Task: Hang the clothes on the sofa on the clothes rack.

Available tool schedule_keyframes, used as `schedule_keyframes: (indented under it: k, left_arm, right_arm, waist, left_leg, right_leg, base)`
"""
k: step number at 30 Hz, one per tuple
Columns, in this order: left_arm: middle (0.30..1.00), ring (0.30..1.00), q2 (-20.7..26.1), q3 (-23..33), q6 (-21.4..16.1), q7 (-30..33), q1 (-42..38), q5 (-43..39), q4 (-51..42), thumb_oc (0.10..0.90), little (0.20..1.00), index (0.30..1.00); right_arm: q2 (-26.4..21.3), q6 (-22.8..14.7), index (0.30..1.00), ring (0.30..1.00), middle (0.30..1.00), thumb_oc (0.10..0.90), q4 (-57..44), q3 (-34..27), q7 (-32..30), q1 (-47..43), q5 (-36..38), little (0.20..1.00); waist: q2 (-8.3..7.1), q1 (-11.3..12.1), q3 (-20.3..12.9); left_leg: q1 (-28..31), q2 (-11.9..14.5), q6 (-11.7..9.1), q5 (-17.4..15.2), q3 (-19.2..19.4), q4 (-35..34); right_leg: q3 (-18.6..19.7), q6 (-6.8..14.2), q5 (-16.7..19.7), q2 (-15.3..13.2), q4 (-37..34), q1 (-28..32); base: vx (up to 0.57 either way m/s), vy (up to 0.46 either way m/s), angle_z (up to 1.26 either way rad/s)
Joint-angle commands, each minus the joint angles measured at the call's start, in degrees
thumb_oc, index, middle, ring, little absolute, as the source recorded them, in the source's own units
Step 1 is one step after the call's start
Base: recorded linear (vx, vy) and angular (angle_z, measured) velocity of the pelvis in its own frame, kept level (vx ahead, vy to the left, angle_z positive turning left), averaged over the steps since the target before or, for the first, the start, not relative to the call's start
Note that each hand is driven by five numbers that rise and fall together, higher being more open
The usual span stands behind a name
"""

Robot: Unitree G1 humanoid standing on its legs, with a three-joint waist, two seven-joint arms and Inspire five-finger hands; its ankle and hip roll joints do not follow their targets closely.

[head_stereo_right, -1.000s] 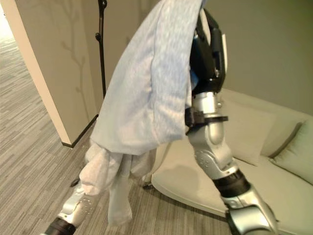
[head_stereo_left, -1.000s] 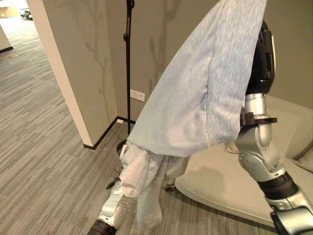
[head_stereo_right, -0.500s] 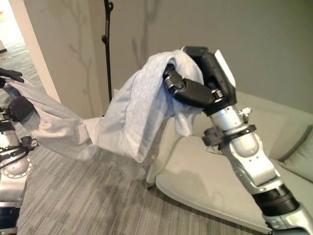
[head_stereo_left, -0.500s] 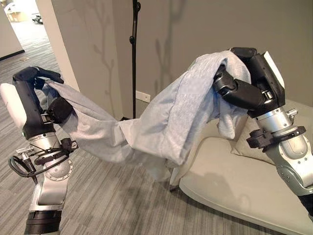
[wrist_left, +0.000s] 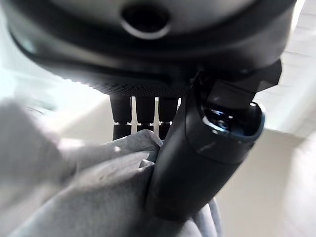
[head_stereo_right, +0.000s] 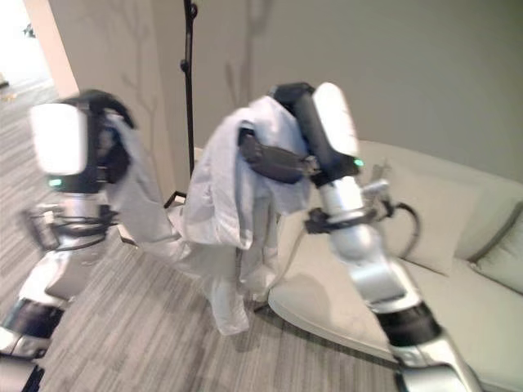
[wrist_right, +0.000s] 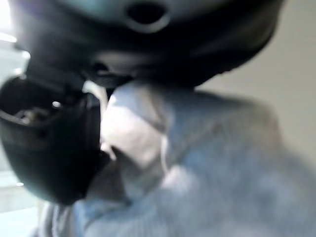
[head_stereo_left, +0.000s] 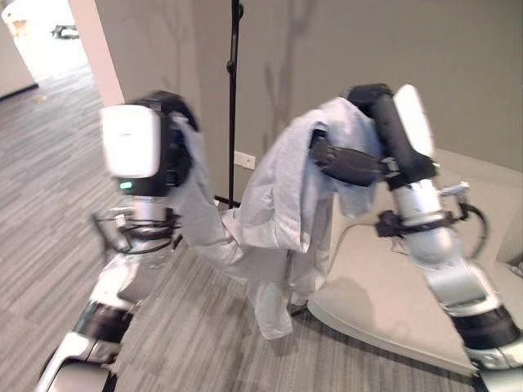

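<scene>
1. The pale grey garment is hanging in the air between both raised hands, in front of the sofa; its loose end is dangling toward the carpeted floor.
2. The right hand is gripping the upper bunch, fingers clenched into the cloth, which is draping over the hand.
3. The left hand is pinching the other end, thumb pressing cloth against its fingers.
4. Since half a second ago, the hands are sitting closer together, so the cloth is sagging in a deep fold instead of stretching out.
5. The black rack pole is standing behind, against the wall, its top being cut off.
</scene>
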Motion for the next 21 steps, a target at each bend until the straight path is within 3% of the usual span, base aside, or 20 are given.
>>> schedule_keyframes:
  k: [1, 3, 5, 8, 9, 10, 11, 12, 13, 15, 17, 18, 20, 21]
  left_arm:
    - [0.300, 0.300, 3.6, 6.4, 2.4, 4.7, -4.5, 1.0, -1.2, 0.400, 0.300, 0.300]
    - [0.300, 0.300, 3.2, 7.6, 3.5, 5.8, -5.0, 0.9, 0.5, 0.400, 0.300, 0.300]
    - [0.300, 0.300, 2.0, 8.2, 4.3, 7.7, -6.5, 0.3, 2.8, 0.400, 0.300, 0.300]
    - [0.300, 0.300, 2.6, 7.9, 6.2, 8.3, -8.2, 1.8, 5.1, 0.400, 0.300, 0.300]
    - [0.300, 0.300, 3.2, 9.6, 6.9, 8.8, -6.8, 2.6, 4.0, 0.400, 0.300, 0.300]
    - [0.300, 0.300, 3.7, 10.1, 7.1, 9.0, -6.6, 2.9, 3.6, 0.400, 0.300, 0.300]
    - [0.300, 0.300, 4.5, 10.9, 7.2, 9.6, -7.1, 2.9, 3.3, 0.400, 0.300, 0.300]
    - [0.300, 0.300, 5.4, 11.2, 7.5, 10.5, -6.7, 2.5, 3.3, 0.400, 0.300, 0.300]
    - [0.300, 0.300, 7.9, 12.5, 8.4, 11.1, -7.5, 2.4, 2.3, 0.400, 0.300, 0.300]
    - [0.300, 0.300, 11.3, 14.3, 9.4, 11.5, -7.0, 3.6, 2.5, 0.400, 0.300, 0.300]
    - [0.300, 0.300, 12.4, 15.4, 10.0, 11.9, -7.1, 3.6, 3.2, 0.400, 0.300, 0.300]
    - [0.300, 0.300, 13.5, 16.5, 10.6, 12.3, -7.0, 3.7, 4.4, 0.400, 0.300, 0.300]
    - [0.300, 0.300, 16.4, 18.2, 11.5, 11.9, -6.3, 4.2, 6.3, 0.400, 0.300, 0.300]
    - [0.300, 0.300, 19.9, 20.1, 12.3, 11.6, -5.5, 3.9, 8.3, 0.400, 0.300, 0.300]
  right_arm:
    - [-0.1, 0.3, 0.300, 0.300, 0.300, 0.400, 1.3, -7.6, -8.2, -9.7, -2.3, 0.300]
    - [0.7, 1.2, 0.300, 0.300, 0.300, 0.400, 1.6, -7.5, -9.2, -10.0, -3.8, 0.300]
    - [0.7, 1.6, 0.300, 0.300, 0.300, 0.400, 1.0, -7.7, -10.6, -9.3, -5.7, 0.300]
    - [0.0, 1.6, 0.300, 0.300, 0.300, 0.400, 0.5, -7.6, -10.7, -9.2, -7.6, 0.300]
    - [0.7, 0.9, 0.300, 0.300, 0.300, 0.400, -1.3, -8.7, -10.5, -7.0, -9.1, 0.300]
    - [0.6, 0.2, 0.300, 0.300, 0.300, 0.400, -2.2, -9.1, -10.4, -6.5, -9.6, 0.300]
    - [0.4, -0.5, 0.300, 0.300, 0.300, 0.400, -3.3, -9.9, -10.6, -5.2, -10.5, 0.300]
    - [0.0, -1.2, 0.300, 0.300, 0.300, 0.400, -4.9, -11.1, -10.5, -3.5, -10.5, 0.300]
    - [-1.3, -1.6, 0.300, 0.300, 0.300, 0.400, -5.5, -12.3, -11.2, -2.9, -10.4, 0.300]
    - [-3.4, -2.5, 0.300, 0.300, 0.300, 0.400, -6.0, -13.6, -11.3, -2.2, -11.4, 0.300]
    - [-4.4, -2.8, 0.300, 0.300, 0.300, 0.400, -6.4, -14.1, -11.4, -2.1, -11.7, 0.300]
    - [-5.5, -3.1, 0.300, 0.300, 0.300, 0.400, -6.9, -14.8, -11.3, -1.9, -11.9, 0.300]
    - [-8.0, -4.3, 0.300, 0.300, 0.300, 0.400, -7.8, -16.3, -10.4, -1.6, -11.8, 0.300]
    - [-10.6, -5.2, 0.300, 0.300, 0.300, 0.400, -7.8, -17.5, -10.1, -1.8, -11.2, 0.300]
  waist:
    - [-0.81, 1.1, -3.9]
    - [-1.24, 0.6, -3.3]
    - [-1.87, -0.7, -2.5]
    - [-2.64, -1.3, -4.3]
    - [-2.20, -2.0, -6.7]
    - [-2.27, -1.9, -7.3]
    - [-1.69, -1.9, -8.1]
    - [-2.69, -1.4, -8.1]
    - [-4.07, -0.6, -7.5]
    - [-4.83, -0.2, -7.1]
    - [-4.79, 0.3, -6.4]
    - [-4.82, 0.8, -5.9]
    - [-4.85, 1.3, -5.7]
    - [-4.59, 1.9, -5.5]
  left_leg:
    - [3.2, -1.5, 1.6, -10.4, 0.6, 1.4]
    - [4.2, -1.8, 1.1, -11.4, -0.2, 1.4]
    - [5.7, -0.7, -0.2, -12.8, -1.3, 1.6]
    - [7.8, 0.2, -0.8, -15.4, -1.8, 1.6]
    - [9.2, 2.7, -1.0, -17.5, -2.2, 3.8]
    - [9.0, 3.4, -1.1, -17.4, -2.2, 5.3]
    - [8.0, 5.1, -1.8, -16.7, -2.1, 9.3]
    - [3.2, 7.4, -3.0, -13.2, -1.9, 19.3]
    - [-1.8, 9.9, -3.6, -6.3, -1.4, 30.2]
    - [-4.5, 11.2, -3.0, -5.0, 0.0, 35.6]
    - [-6.4, 10.6, -2.6, -6.9, 0.5, 37.9]
    - [-8.8, 8.8, -2.2, -9.0, 0.4, 38.4]
    - [-13.0, 5.4, -1.5, -12.1, 0.1, 35.9]
    - [-16.3, 4.2, -1.6, -13.6, -0.1, 31.2]
  right_leg:
    - [-2.6, -1.7, -0.5, 4.9, -6.8, 1.2]
    - [-1.6, -1.9, 0.7, 6.4, -12.9, 0.0]
    - [2.0, -1.0, 3.3, 7.2, -20.6, -2.2]
    - [2.5, -1.4, 3.2, 8.4, -22.6, -0.5]
    - [2.5, -2.8, 1.5, 11.4, -20.8, 0.2]
    - [2.1, -3.1, 1.0, 12.1, -20.6, 0.8]
    - [1.5, -3.6, -0.2, 13.7, -20.7, 2.4]
    - [0.7, -5.3, -0.4, 14.9, -22.8, 5.2]
    - [0.4, -7.3, -0.7, 16.3, -25.0, 8.5]
    - [0.6, -8.7, -1.7, 16.6, -26.3, 10.6]
    - [1.2, -8.9, -2.2, 16.5, -26.9, 11.7]
    - [1.9, -8.8, -2.5, 16.2, -27.4, 12.6]
    - [2.9, -8.2, -2.7, 15.6, -28.5, 14.1]
    - [3.7, -7.6, -3.4, 15.1, -29.3, 15.5]
  base:
    - [0.20, -0.026, -0.24]
    - [0.23, -0.035, -0.01]
    - [0.30, -0.061, 0.20]
    - [0.39, -0.107, 0.54]
    - [0.55, -0.208, 0.79]
    - [0.65, -0.245, 0.87]
    - [0.43, -0.292, 0.52]
    - [0.47, -0.417, 0.26]
    - [0.35, -0.401, 0.03]
    - [0.22, -0.180, 0.14]
    - [0.08, 0.001, -0.06]
    - [0.07, 0.056, -0.21]
    - [0.18, 0.125, -0.20]
    - [0.11, 0.134, -0.09]
